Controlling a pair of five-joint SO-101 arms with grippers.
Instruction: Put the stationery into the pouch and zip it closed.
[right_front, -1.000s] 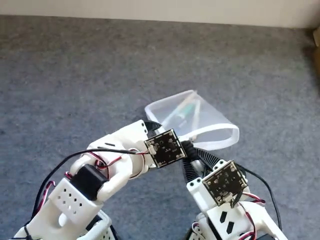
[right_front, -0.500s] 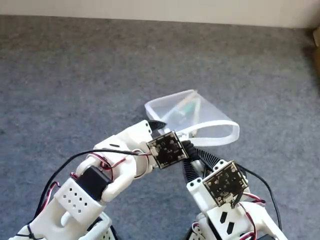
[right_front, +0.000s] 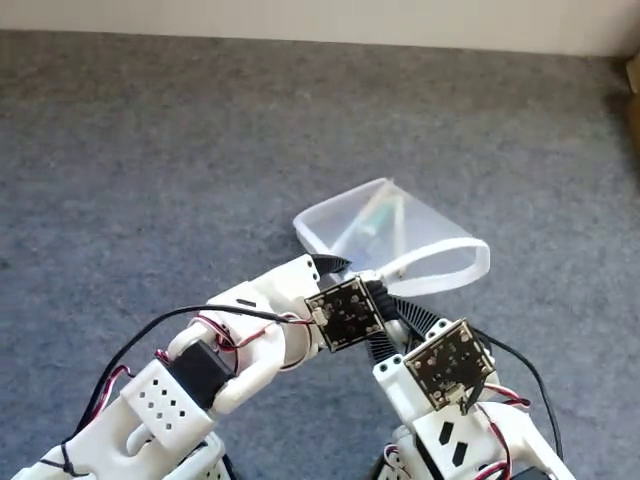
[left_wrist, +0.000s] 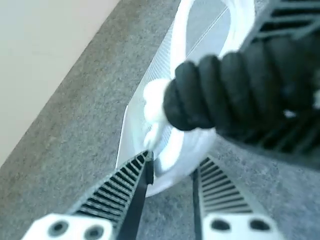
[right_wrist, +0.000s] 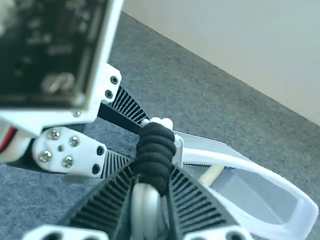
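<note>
One grey, carpet-like surface (right_front: 150, 150) is carrying everything, and two white arms are coming in from the 6 o'clock side, meeting near the middle.

One translucent pouch (right_front: 400, 225) is lying just past them, toward 12 o'clock. Its long axis is running roughly from 10 o'clock to 4 o'clock. Its white zip band (right_front: 440, 262) is lining the side nearest the arms and looping open at the 3 o'clock end, so the mouth is gaping that way.

Two long pieces of stationery are showing through the pouch wall. One greenish pen (right_front: 365, 222) is slanting toward 1 o'clock, and just beside it one pale stick (right_front: 399, 215) is pointing close to 12 o'clock.

From where I'm standing, the left gripper (left_wrist: 174, 161) is sitting at the 9 o'clock end of the pouch. Its two ribbed fingers are spread apart, with the white rim lying in the gap between them.

The right gripper (right_wrist: 156, 137) is sitting right beside it with its fingers drawn together, pinching one black, cord-wrapped zip pull (right_wrist: 161, 121) at their tips.
</note>
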